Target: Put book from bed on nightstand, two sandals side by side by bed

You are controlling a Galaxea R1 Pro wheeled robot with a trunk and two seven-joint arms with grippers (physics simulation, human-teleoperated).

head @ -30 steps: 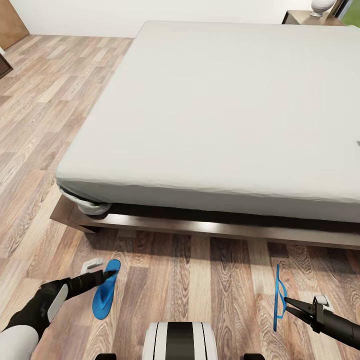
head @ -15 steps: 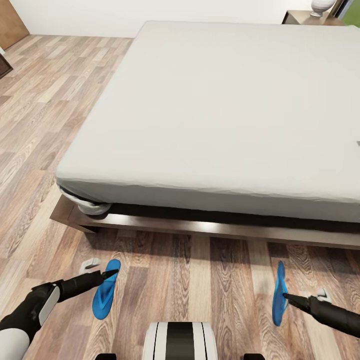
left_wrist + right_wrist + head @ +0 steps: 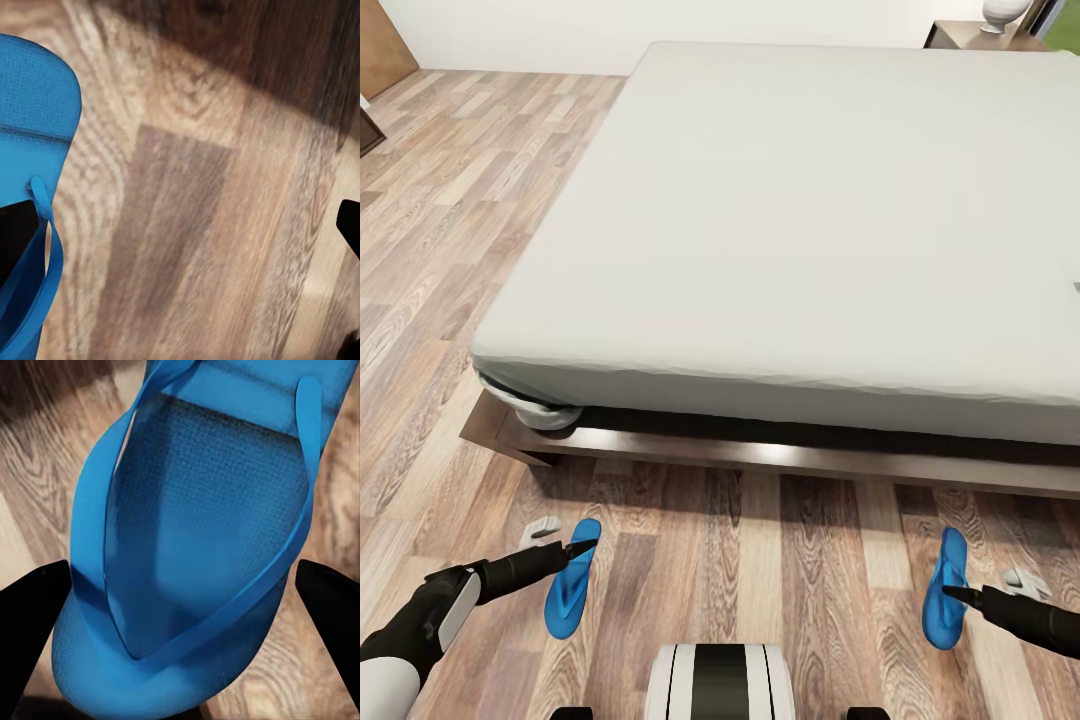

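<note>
- Bed [image 3: 810, 220] is lying well ahead of both claws, mattress bare; no book showing on the part in view.
- Floor [image 3: 760, 590] is running under both claws, w/ open planks between the two sandals.
- Nightstand [image 3: 970, 35] is sitting far off past the bed's far corner, well apart from either claw.
- L sandal [image 3: 572, 592] is lying flat, sole down, heel toward the bed; L claw [image 3: 560, 552] is hovering over its heel-side half. In the L wrist view the sandal [image 3: 30, 172] is sitting off to one side, one dark finger [image 3: 15, 240] beside the strap, the other [image 3: 351, 225] far across bare wood, so the jaws are spread & gripping nothing.
- R sandal [image 3: 944, 590] is held in the R claw [image 3: 960, 594], tip at its strap. In the R wrist view the fingers [image 3: 34, 607] are standing wide either side of the sandal [image 3: 202, 532], at its edges: holding it across its width.
- Judgement: sandals are near the bed but well apart, so not yet a pair. Best move prob.: keep the R claw's hold on the sandal's edges, lift low, carry toward the other, keep toes parallel, set down just beside w/o overlap. Risk: edge grip slipping, sandal flipping on edge.
</note>
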